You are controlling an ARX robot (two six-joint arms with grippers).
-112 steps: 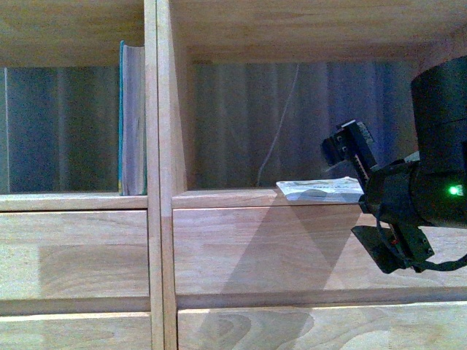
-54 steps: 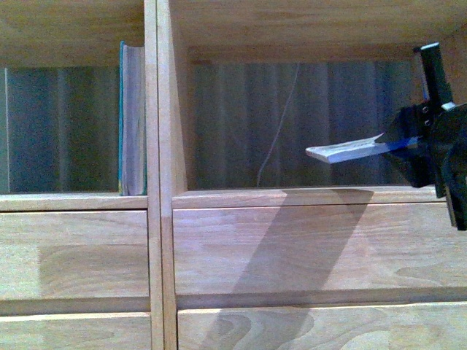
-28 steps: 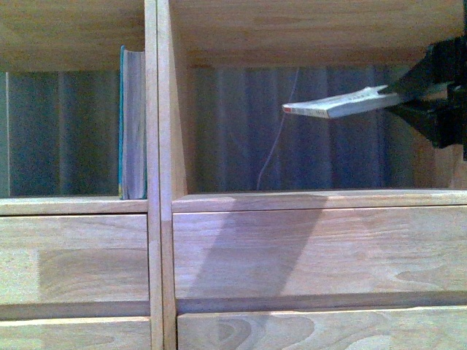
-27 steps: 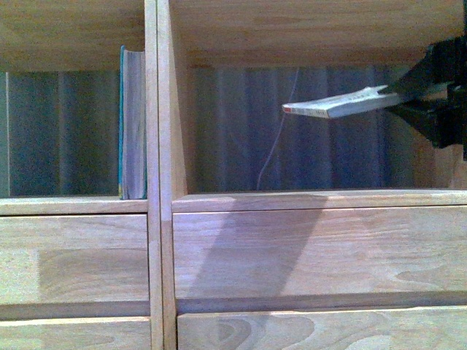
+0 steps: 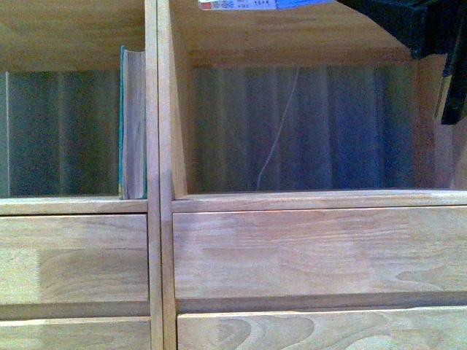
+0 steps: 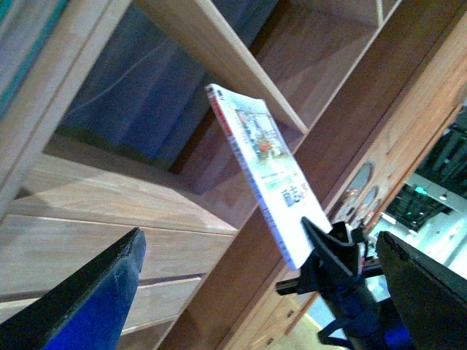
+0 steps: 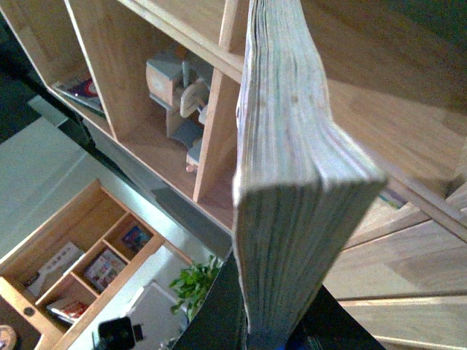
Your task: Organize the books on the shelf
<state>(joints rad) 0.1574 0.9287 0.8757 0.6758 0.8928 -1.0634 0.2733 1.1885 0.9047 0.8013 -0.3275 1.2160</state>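
Note:
The light-wood shelf (image 5: 164,131) fills the front view, with drawer fronts (image 5: 314,248) below the open compartments. The teal book (image 5: 131,124) stands upright against the divider in the left compartment. My right gripper (image 5: 408,18), at the top right, is shut on the white softcover book (image 5: 244,4), which lies nearly flat at the frame's top edge. The left wrist view shows the white book (image 6: 266,168) tilted and clamped in the right gripper (image 6: 332,259), in front of the shelf. My left gripper's fingers (image 6: 95,299) are open and empty. The right wrist view shows the book's page edges (image 7: 288,168).
A thin cord (image 5: 277,131) hangs behind the right compartment, which has nothing standing in it. In the right wrist view, other compartments hold wooden toys (image 7: 179,95) and a flat book (image 7: 80,87). A darker wooden cabinet (image 6: 394,146) stands beyond the shelf.
My right gripper has lifted the white book from the compartment's floor up to the top of the front view, levelling it. The teal book has not moved.

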